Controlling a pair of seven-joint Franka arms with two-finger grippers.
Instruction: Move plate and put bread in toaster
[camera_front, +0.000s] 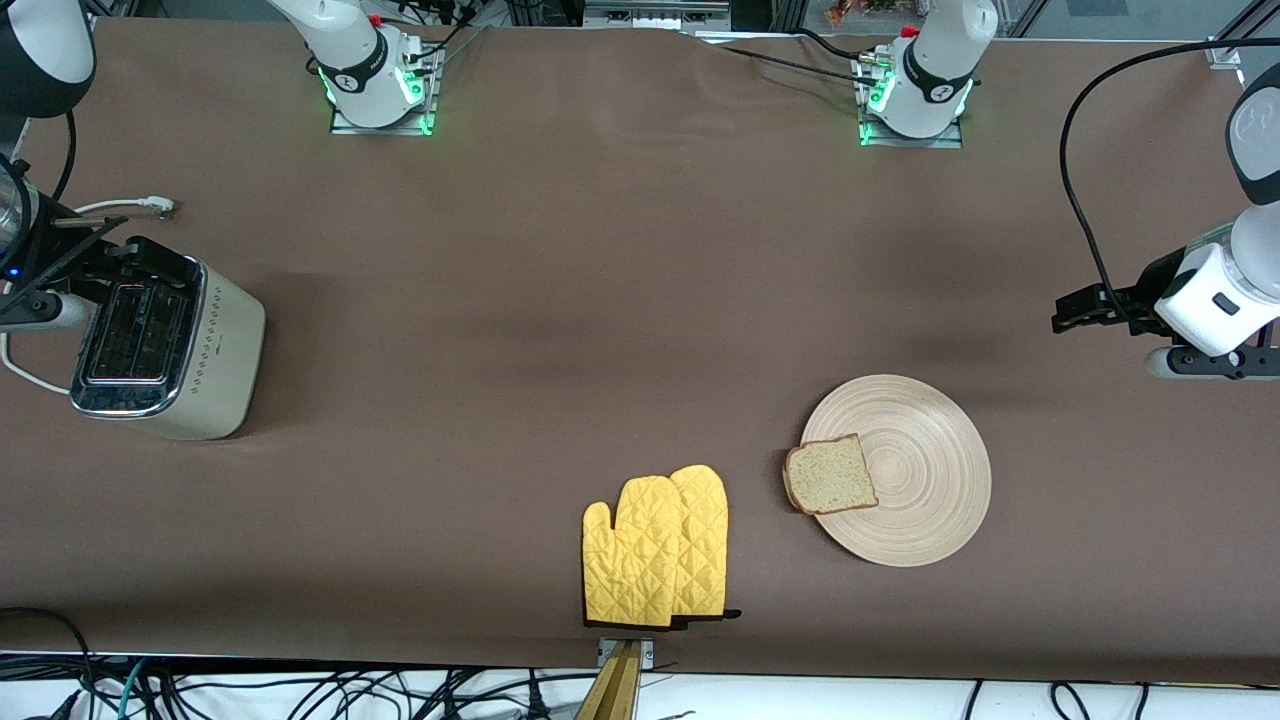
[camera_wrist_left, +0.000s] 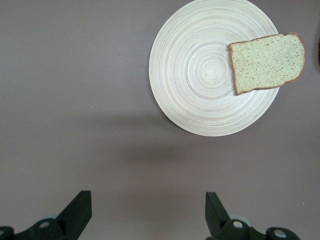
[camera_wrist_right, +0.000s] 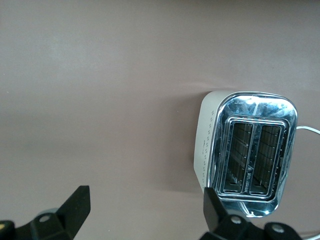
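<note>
The pale wood plate (camera_front: 925, 490) lies toward the left arm's end of the table. The bread (camera_front: 830, 475) lies on its rim and overhangs toward the right arm's end. Both show in the left wrist view: plate (camera_wrist_left: 200, 70), bread (camera_wrist_left: 267, 62). The cream toaster (camera_front: 175, 350) stands at the right arm's end, both slots empty, and also shows in the right wrist view (camera_wrist_right: 250, 150). My left gripper (camera_front: 1090, 308) (camera_wrist_left: 147, 210) is open and empty, up over bare table beside the plate. My right gripper (camera_front: 150, 258) (camera_wrist_right: 147, 207) is open and empty, up beside the toaster.
A pair of yellow oven mitts (camera_front: 655, 550) lies near the table's front edge, beside the plate toward the right arm's end. The toaster's white cord (camera_front: 120, 207) runs along the table's end. The brown cloth (camera_front: 600, 300) covers the table.
</note>
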